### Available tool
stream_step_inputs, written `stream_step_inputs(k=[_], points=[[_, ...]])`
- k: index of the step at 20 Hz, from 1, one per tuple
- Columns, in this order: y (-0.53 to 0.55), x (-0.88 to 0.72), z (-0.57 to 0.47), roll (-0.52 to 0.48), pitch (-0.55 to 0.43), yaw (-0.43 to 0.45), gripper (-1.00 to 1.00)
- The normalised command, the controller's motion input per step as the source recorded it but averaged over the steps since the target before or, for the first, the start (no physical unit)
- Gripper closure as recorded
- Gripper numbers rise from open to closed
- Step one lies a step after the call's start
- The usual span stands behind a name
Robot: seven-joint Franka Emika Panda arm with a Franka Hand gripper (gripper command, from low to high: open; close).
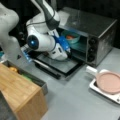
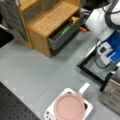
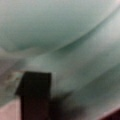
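Inside the toaster oven (image 1: 100, 32) — gripper (image 1: 67, 45) beside teal bowl (image 1: 71, 37).

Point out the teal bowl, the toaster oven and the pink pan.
teal bowl (image 1: 73, 38): a front view, on its rim inside the oven.
toaster oven (image 1: 87, 22): a front view, on its metal top.
pink pan (image 2: 69, 108): a front view, on the middle of its pink surface.

- My arm (image 1: 41, 41) bends down from a front view's top, with the elbow high and the forearm stretched toward that view's right.
- My wrist (image 2: 106, 53) is tilted forward.
- My gripper (image 1: 67, 46) sits at the arm's far end; one dark finger (image 3: 35, 97) shows in the wrist view.
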Motion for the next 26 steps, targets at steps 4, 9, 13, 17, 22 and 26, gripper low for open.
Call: stream_step_inputs(k=[4,9,13,17,22,26], points=[[-0.3,0.02,-0.14,-0.047,-0.093,0.198,1.0],[-0.41,0.02,-0.14,-0.067,-0.099,0.248,1.0],[-0.44,0.02,-0.12,-0.055,-0.094,0.272,1.0],[-0.42,0.04,-0.1,-0.043,-0.098,0.27,1.0],[-0.36,0.04,-0.11,-0.045,-0.08,0.271,1.0],[-0.32,0.06,-0.1,-0.025,-0.059,0.255,1.0]])
